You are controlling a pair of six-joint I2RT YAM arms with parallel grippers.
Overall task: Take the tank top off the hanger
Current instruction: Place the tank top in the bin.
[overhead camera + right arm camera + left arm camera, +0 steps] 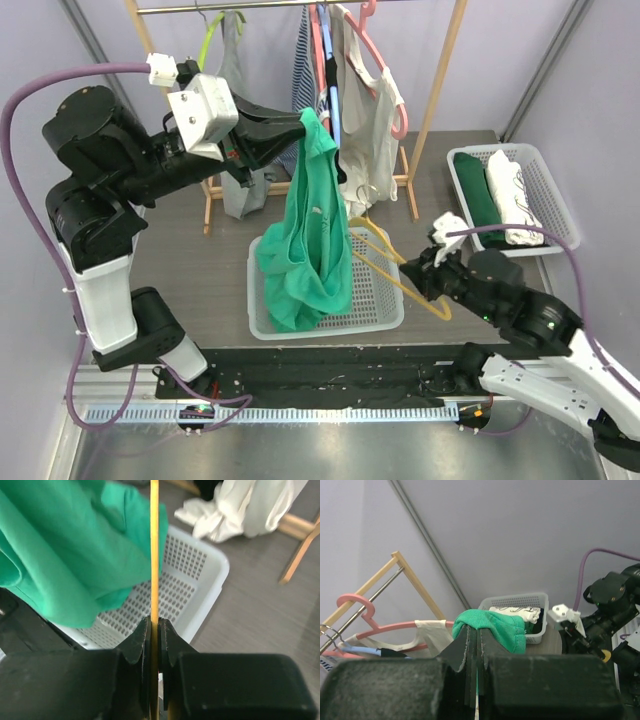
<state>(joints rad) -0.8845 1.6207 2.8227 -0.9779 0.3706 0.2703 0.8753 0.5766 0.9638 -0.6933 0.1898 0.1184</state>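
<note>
Ideally, the left gripper (pixel 472 637), pinching the green fabric tank top (pixel 305 250), should hold steady while the right gripper (pixel 154 630), clamped on the thin yellow hanger (pixel 154 555), draws it away.

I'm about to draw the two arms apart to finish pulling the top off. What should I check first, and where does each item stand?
1. Left gripper shut on the green tank top: ok.
2. Right gripper shut on the yellow hanger: ok.
3. Tank top fully free of the hanger: cannot tell; the fabric overlaps one end of it in the top view.
4. White basket under the hanging tank top: ok.
5. Tank top clear of the clothes on the rack: cannot tell.
</note>
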